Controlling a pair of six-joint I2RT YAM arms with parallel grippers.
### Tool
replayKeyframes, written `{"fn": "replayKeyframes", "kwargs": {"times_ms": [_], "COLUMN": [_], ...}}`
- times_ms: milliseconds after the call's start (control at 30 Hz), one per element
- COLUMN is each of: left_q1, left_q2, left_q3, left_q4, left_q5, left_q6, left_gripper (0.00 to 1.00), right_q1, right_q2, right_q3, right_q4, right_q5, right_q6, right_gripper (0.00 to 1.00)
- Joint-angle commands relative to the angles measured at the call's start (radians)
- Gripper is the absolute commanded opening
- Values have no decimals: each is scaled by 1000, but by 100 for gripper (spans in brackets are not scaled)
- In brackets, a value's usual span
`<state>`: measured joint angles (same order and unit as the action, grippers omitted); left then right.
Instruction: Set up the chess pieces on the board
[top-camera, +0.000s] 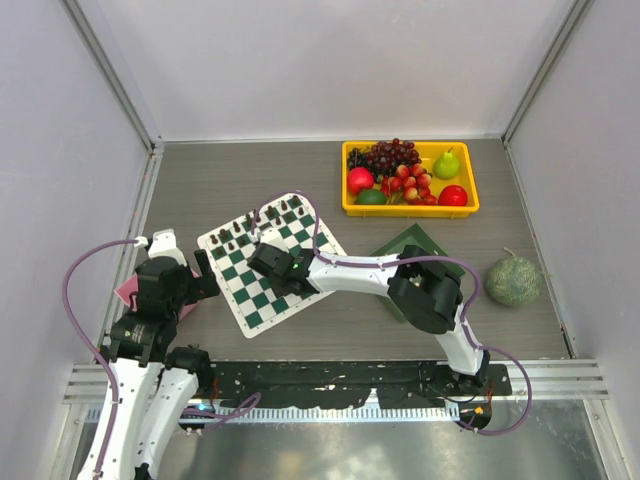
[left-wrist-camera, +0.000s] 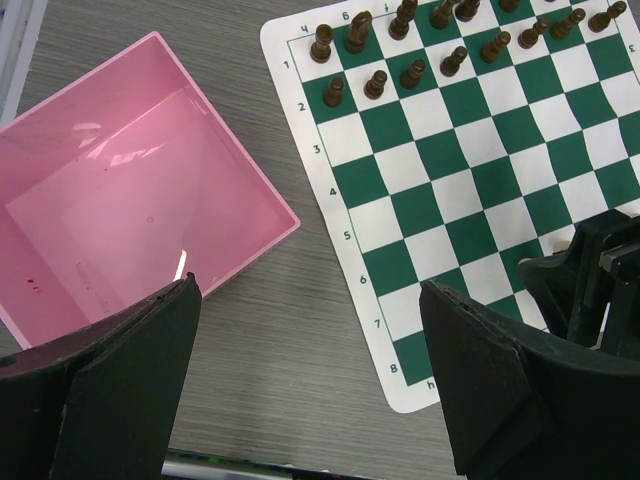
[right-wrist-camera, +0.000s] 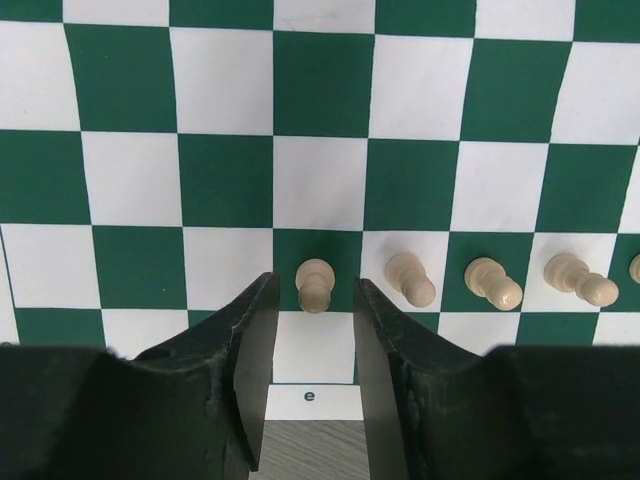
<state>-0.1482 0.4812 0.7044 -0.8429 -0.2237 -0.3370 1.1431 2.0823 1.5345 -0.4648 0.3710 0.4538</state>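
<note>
The checkered board (top-camera: 240, 282) lies tilted at centre left. Dark pieces (top-camera: 262, 222) stand in two rows at its far side. My right gripper (top-camera: 270, 262) hovers low over the board's near edge. In the right wrist view it (right-wrist-camera: 313, 284) is open, with a cream pawn (right-wrist-camera: 315, 285) upright between the fingertips and a gap on each side. Four more cream pawns (right-wrist-camera: 411, 278) stand in the same row to the right. My left gripper (left-wrist-camera: 310, 290) is open and empty over bare table between the pink box (left-wrist-camera: 120, 200) and the board (left-wrist-camera: 470, 180).
A yellow tray (top-camera: 410, 208) of fruit sits at the back right. A dark green square tray (top-camera: 415, 243) lies under the right arm. A green melon (top-camera: 513, 281) is at far right. The pink box (top-camera: 128, 290) is at far left.
</note>
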Motion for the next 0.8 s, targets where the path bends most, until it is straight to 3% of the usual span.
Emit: {"fn": "replayKeyframes", "kwargs": {"times_ms": [0, 167, 333, 567, 767], "left_q1": [6, 6, 6, 6, 6], "left_q2": [-4, -10, -9, -6, -4], "left_q3": [26, 26, 24, 24, 26], "left_q4": [36, 34, 33, 36, 38], "left_q5": [3, -6, -5, 7, 7], "left_q6": [-2, -2, -2, -2, -2], "left_gripper": [99, 99, 99, 99, 99], "right_q1": [-2, -2, -29, -339, -588], "right_q2": [-76, -217, -471, -830, -991], "right_q3": [10, -85, -266, -644, -829], "right_q4": [43, 147, 158, 101, 45], "right_q5": [-9, -76, 63, 69, 26], "right_q6": [-9, -23, -21, 80, 59], "right_gripper": [43, 48, 50, 50, 49]}}
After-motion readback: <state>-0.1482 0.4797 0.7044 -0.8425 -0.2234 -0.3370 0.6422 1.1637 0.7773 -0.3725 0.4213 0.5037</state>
